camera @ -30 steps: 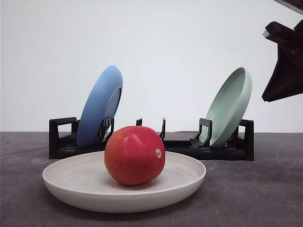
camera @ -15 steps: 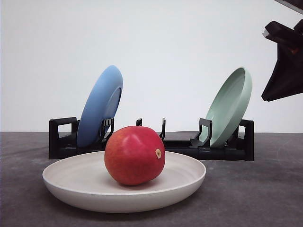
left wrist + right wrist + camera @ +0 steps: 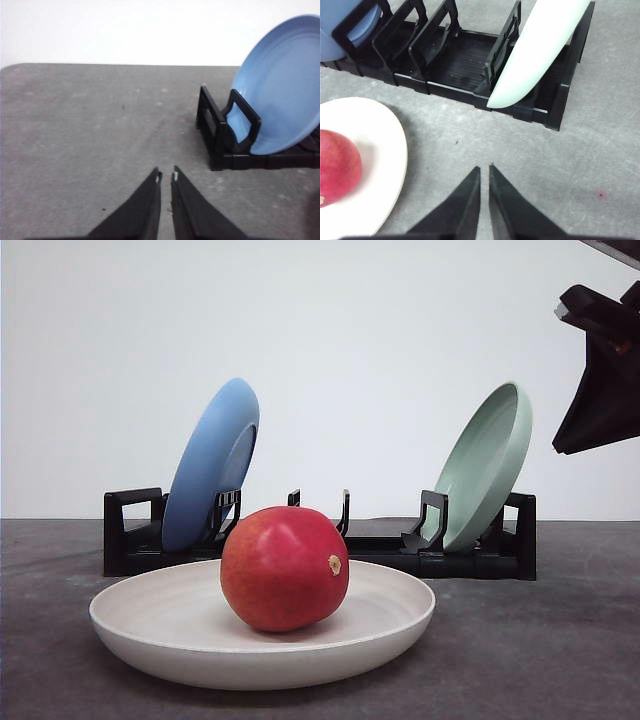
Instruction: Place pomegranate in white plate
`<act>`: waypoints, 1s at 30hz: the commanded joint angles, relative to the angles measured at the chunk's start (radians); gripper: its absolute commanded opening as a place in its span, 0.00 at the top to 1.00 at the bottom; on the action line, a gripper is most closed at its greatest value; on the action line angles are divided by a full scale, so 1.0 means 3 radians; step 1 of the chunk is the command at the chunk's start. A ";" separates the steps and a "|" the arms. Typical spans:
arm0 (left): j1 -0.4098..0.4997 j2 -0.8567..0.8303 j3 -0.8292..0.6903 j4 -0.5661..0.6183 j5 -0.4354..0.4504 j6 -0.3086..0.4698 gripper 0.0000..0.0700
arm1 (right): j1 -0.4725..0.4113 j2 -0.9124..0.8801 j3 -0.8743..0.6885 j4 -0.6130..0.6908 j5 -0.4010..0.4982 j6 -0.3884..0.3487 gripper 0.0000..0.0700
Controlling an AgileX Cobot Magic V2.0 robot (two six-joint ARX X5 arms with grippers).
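Right claw (image 3: 484, 172) nearly closed, holding nothing, above bare tabletop (image 3: 600, 150). Left claw (image 3: 166, 176) likewise nearly closed, empty. Pomegranate (image 3: 285, 568) sits inside white plate (image 3: 160, 625). Behind, black rack (image 3: 320, 540) holds blue plate (image 3: 212, 462) and pale green plate (image 3: 485, 465), both tilted.

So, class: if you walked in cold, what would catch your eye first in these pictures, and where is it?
The red pomegranate sitting in the middle of the wide white plate at the front of the table. Behind it, a black rack holds a blue plate on the left and a pale green plate on the right, both leaning on edge.
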 commanded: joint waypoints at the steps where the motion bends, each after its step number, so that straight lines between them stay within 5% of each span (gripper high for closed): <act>1: 0.0023 -0.0062 -0.0059 0.0054 -0.0012 -0.0003 0.98 | 0.0015 0.0023 0.0006 0.0032 0.0004 0.0020 0.97; 27: 0.0074 -0.0050 -0.0131 0.0124 -0.0022 -0.0025 0.98 | 0.0018 0.0023 0.0006 0.0038 0.0003 0.0020 0.97; 30: 0.0074 -0.0050 -0.0131 0.0124 -0.0022 -0.0025 0.98 | 0.0015 -0.0001 0.0006 0.0048 0.0047 -0.0195 0.97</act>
